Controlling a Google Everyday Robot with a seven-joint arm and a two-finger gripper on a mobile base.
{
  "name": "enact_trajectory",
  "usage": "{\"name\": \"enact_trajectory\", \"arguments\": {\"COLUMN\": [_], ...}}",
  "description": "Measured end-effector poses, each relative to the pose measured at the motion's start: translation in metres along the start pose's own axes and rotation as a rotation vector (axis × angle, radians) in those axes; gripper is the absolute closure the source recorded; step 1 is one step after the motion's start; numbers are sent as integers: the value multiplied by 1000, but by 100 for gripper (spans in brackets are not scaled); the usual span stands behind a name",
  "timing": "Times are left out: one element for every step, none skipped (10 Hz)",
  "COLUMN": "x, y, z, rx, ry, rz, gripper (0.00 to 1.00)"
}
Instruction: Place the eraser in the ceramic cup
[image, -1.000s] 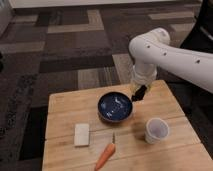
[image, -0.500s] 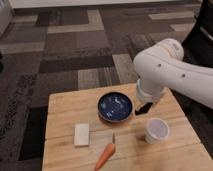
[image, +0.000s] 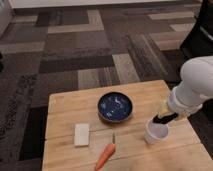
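Note:
The white ceramic cup stands upright on the right part of the wooden table. My gripper hangs from the white arm directly over the cup, its dark tip just above the rim. No black eraser lies anywhere on the table. A dark shape sits at the gripper's tip, and I cannot tell whether it is the eraser.
A dark blue bowl sits at the table's middle, left of the cup. A pale beige block lies at the front left. An orange carrot lies near the front edge. Carpet floor surrounds the table.
The arm has swung right and toward the front, carrying the gripper from above the blue bowl's right side to directly over the white cup. The objects on the table have not moved.

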Motion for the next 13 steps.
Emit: {"name": "enact_trajectory", "arguments": {"x": [3,4,11,19,25,26,26,26,25,26,26,26,26], "y": [5,10,15,15,15,15,16,16,16,16,15,15,15], "z": [4,7,11,15,22,27,27,27,27,27,27,26,26], "rx": [-9,-13,-9,0,8,9,8,7,7,7,7,7,7], "ry": [17,28,50,70,90,100,96,97,96,96,96,96,96], "rz": [-23,-40,-61,-71,-77,-79,-79,-79,-79,-79,-78,-78,-77], "gripper": [100,100,100,100,100,100,100,100,100,94,78,70,58]}}
